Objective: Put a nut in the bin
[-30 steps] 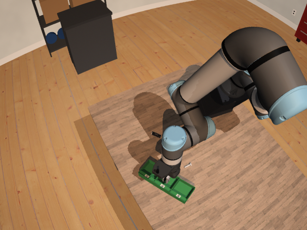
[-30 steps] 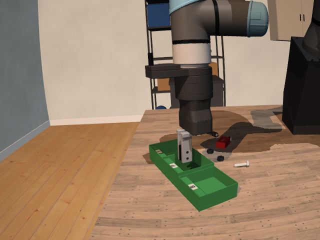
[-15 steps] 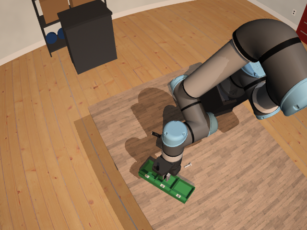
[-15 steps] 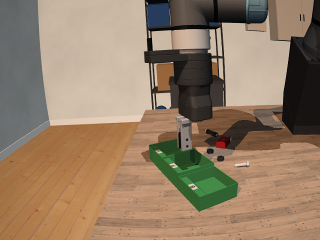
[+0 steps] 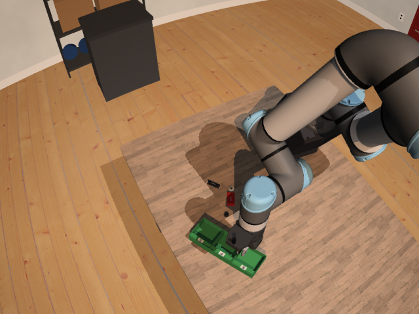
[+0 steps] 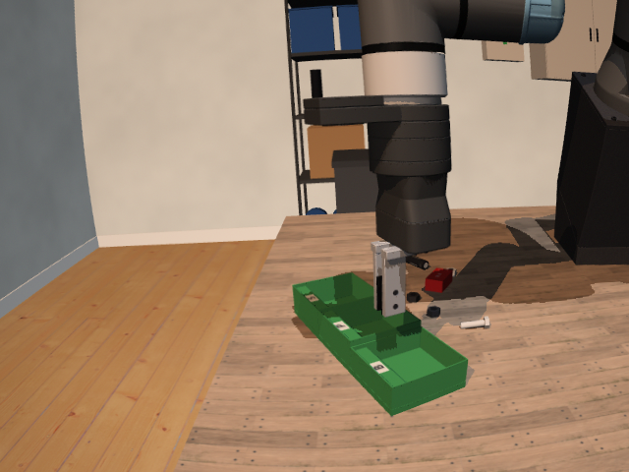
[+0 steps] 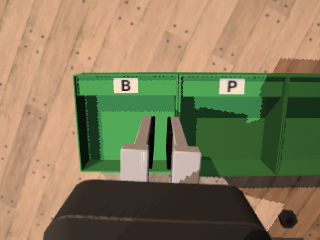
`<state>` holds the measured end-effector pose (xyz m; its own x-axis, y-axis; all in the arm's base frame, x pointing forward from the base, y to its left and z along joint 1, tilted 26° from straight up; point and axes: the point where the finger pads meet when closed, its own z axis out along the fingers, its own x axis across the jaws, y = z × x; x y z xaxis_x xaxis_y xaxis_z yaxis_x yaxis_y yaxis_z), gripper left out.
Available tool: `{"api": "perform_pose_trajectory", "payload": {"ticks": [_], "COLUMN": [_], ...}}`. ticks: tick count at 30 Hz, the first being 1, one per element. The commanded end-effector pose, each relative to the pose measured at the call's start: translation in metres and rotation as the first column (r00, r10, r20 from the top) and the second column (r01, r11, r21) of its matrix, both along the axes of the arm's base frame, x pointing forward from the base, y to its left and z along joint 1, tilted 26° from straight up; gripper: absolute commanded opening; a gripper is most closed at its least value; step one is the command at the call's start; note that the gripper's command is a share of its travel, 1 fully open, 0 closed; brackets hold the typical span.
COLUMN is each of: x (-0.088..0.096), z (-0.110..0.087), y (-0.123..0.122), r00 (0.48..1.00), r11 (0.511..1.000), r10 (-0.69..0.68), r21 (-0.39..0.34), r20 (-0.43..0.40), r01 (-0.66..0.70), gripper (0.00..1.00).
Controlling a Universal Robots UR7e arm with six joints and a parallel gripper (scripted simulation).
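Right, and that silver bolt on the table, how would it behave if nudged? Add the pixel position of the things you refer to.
The silver bolt (image 6: 474, 324) lies on its side, so its round shank would probably let it roll. The wider head at one end would likely make it swing in an arc. Its smooth-looking shank might also slip a little.

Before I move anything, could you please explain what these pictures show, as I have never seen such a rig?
The machine is a robot arm with a two-fingered end effector. The top picture looks down on the table; the exterior one looks across it from the side; the wrist one looks past the fingers.

On the table stand three joined green bins, and beside them lie two dark nuts, a pale bolt, a red block and a black cylinder.

The fingers stand slightly apart over the bins; I see nothing held between them.
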<state>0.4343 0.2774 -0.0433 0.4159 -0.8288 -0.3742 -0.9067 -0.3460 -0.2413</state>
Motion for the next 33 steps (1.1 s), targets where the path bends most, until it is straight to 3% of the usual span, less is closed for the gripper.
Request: {"api": "perform_pose_trajectory", "payload": {"ticks": [1, 10, 33], "x": [-0.010, -0.012, -0.008], "z": [0.009, 0.011, -0.036], "y": [0.020, 0.023, 0.046], "r00": [1.000, 1.000, 1.000], "r11": [1.000, 1.000, 1.000], "r10": [-0.001, -0.001, -0.001], "r21": [-0.001, -0.001, -0.001], "r20": [0.002, 0.002, 0.002], "r01": [0.001, 0.001, 0.001], "gripper": [0.31, 0.31, 0.31]}}
